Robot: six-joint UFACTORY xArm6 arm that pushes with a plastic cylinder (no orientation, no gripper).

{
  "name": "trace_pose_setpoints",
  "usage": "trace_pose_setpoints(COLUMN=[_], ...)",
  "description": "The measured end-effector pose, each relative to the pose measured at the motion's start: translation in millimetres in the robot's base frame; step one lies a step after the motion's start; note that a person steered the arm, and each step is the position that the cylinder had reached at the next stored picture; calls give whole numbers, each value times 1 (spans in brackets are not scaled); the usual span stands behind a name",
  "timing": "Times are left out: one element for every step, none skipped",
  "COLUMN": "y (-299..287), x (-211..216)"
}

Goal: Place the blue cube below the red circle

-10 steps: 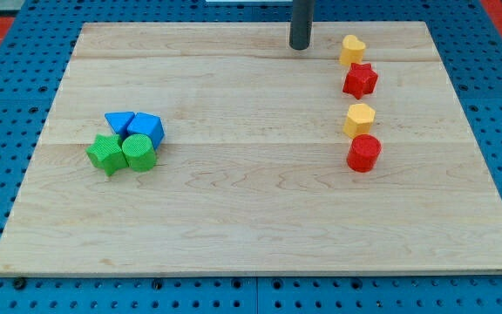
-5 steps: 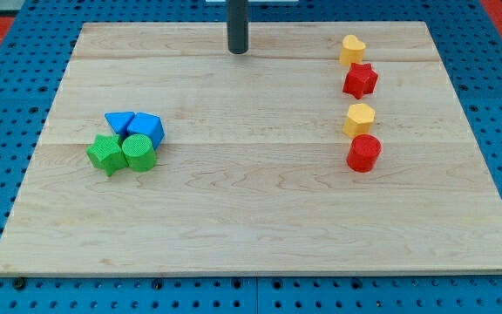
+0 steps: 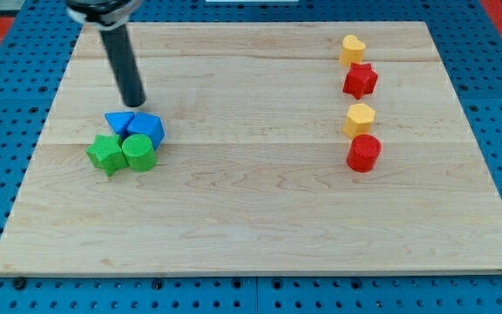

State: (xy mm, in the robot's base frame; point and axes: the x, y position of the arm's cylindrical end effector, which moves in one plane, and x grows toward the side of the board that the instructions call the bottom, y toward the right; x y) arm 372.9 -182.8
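Note:
The blue cube (image 3: 147, 127) sits at the view's left in a tight cluster, touching a blue triangle (image 3: 118, 121) on its left and a green cylinder (image 3: 139, 153) below it. The red circle (image 3: 364, 153) stands far off at the view's right. My tip (image 3: 133, 102) is low, just behind the cluster, a short gap from the blue triangle and the blue cube, touching neither.
A green star (image 3: 105, 153) completes the cluster at its lower left. At the view's right, a column above the red circle holds a yellow block (image 3: 360, 119), a red star (image 3: 360, 80) and a yellow heart (image 3: 351, 49). The wooden board (image 3: 251, 218) lies on a blue pegboard.
My tip has swept from the board's top middle leftward and nearer, to just behind the blue blocks. No block has moved.

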Motion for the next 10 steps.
trace_pose_setpoints(y=[4, 64, 135, 201, 234, 229, 235, 238, 230, 229], x=[40, 62, 68, 126, 168, 168, 164, 158, 141, 140])
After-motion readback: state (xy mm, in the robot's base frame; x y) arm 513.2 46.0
